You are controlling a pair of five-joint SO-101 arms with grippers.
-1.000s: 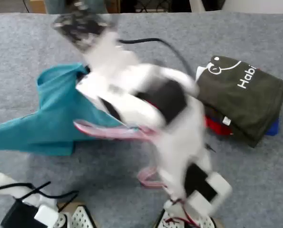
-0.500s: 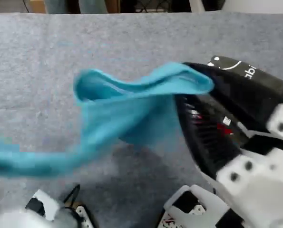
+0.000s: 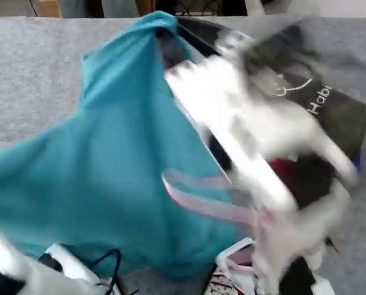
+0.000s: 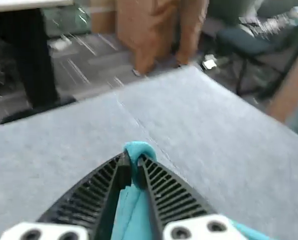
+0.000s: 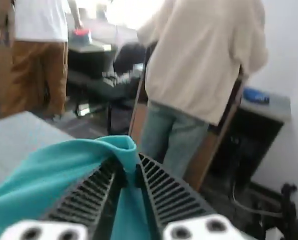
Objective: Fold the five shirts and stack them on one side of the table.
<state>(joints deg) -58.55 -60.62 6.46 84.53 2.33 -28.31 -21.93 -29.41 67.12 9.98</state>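
Turquoise soft-knit shirt (image 3: 109, 184) hangs spread in the air over the left half of the grey felt-covered table (image 3: 35, 61), while a dark olive folded shirt (image 3: 336, 117) tops a stack by the table's right edge. We see the left gripper (image 4: 133, 161) and the right gripper (image 5: 127, 170) each clamped tight on a pinched ridge of its cloth. We judge the shirt light, limp and prone to sag and swing, best held at opposite corners or seams so it lies flat.

Overhead, wrist-close — all share shirt (image 3: 109, 184), seemingly.
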